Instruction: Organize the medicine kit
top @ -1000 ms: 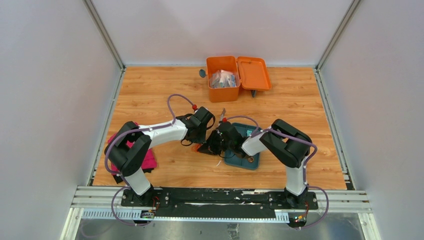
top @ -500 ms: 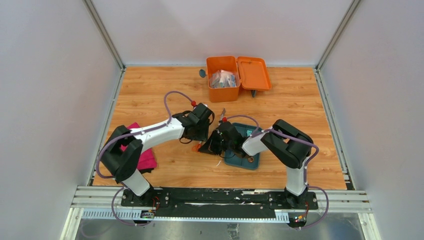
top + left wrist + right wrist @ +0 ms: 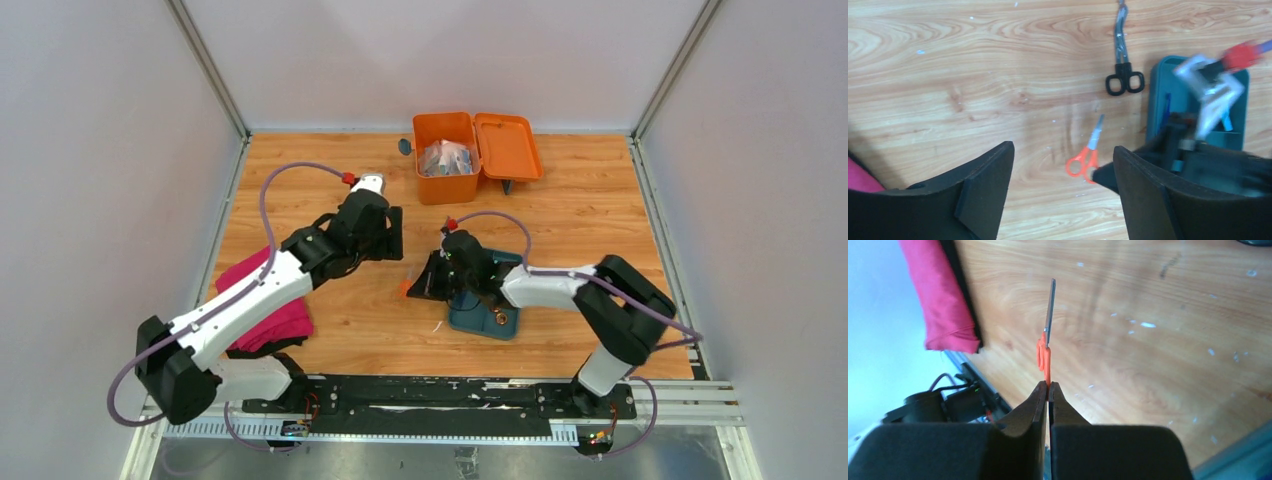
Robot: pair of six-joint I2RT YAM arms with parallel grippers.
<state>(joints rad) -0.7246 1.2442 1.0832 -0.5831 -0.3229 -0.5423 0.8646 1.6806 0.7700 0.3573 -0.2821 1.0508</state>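
Between the right gripper's (image 3: 1048,388) closed fingers sits the handle of the orange scissors (image 3: 1046,335), seen edge-on, blade pointing away from it over the table (image 3: 1148,365). Just behind that gripper lies a teal tray (image 3: 470,320). Left gripper (image 3: 1062,152) hangs with jaws wide apart, holding nothing; black-handled scissors (image 3: 1122,75) lie farther out ahead of it. Medicine kit (image 3: 447,187) stands well beyond both grippers at the table's far edge, lid (image 3: 508,146) open flat, a clear bag (image 3: 445,158) inside. Pink cloth (image 3: 280,320) lies beneath the left arm.
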